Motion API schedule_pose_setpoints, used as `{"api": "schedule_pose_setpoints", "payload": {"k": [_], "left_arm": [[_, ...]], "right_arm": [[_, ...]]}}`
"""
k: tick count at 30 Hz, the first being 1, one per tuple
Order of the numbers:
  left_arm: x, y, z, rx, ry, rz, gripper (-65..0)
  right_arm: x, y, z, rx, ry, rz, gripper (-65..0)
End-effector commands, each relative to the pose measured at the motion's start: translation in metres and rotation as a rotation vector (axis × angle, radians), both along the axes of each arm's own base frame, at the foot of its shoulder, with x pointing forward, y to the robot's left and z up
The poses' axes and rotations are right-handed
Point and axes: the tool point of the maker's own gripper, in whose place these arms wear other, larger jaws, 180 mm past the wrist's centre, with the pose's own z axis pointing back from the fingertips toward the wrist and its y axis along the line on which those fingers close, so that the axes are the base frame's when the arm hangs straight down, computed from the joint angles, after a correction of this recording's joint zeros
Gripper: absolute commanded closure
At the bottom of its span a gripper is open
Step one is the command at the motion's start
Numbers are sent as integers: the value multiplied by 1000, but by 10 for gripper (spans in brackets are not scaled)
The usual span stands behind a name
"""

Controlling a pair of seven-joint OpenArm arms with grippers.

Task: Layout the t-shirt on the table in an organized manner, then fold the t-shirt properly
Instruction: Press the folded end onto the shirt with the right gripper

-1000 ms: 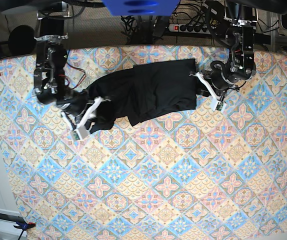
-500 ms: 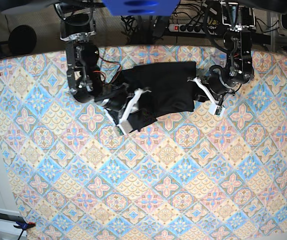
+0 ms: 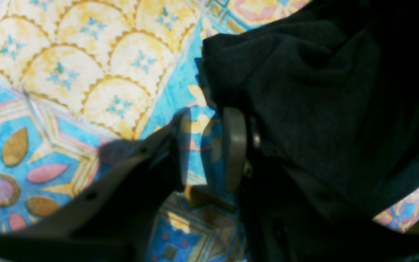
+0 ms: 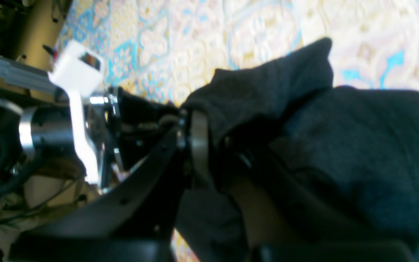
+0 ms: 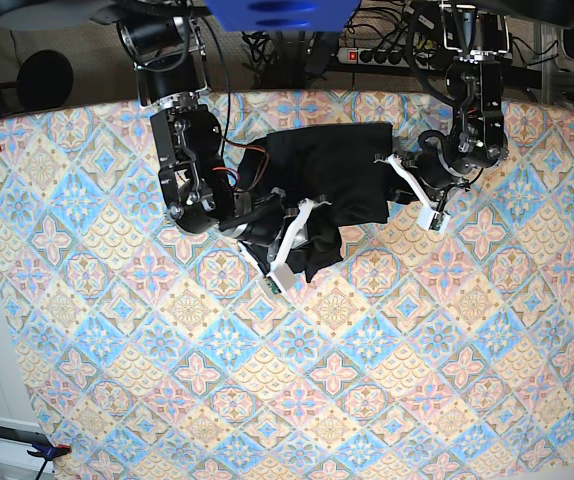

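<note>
Fold in hand: right gripper clenched on t-shirt edge; left gripper released beside hem. Next: lay flap flat on surface.

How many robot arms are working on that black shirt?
2. The right gripper is shut on the t-shirt, at its lower left in the base view; the left gripper sits open at its right edge.

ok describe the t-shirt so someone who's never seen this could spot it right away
Look at the far edge of the patterned table, between the two robot arms. The t-shirt lies there, bunched up and partly folded. It is plain black cloth, the only dark, unpatterned thing on the pastel tiles.
</note>
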Motion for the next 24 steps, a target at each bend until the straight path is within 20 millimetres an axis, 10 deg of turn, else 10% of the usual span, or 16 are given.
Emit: {"api": "schedule_pose_setpoints", "payload": {"k": [1,14,21,24], "left_arm": [[-11,3,-10,36,60,-10,-141],[-10,1,-10,31,57,-9,-141],[-5,0,-6,20,17,1,-141],[-5,0,-6,20,17,3,-141]], "right_arm": [[3,12,18,50,-47,18,0],[-37,57,-35,-180,-115,206,-88],[-16,48,33,-172,-356,142,-171],[-20,21,26,-189,-336,84,-171]]}}
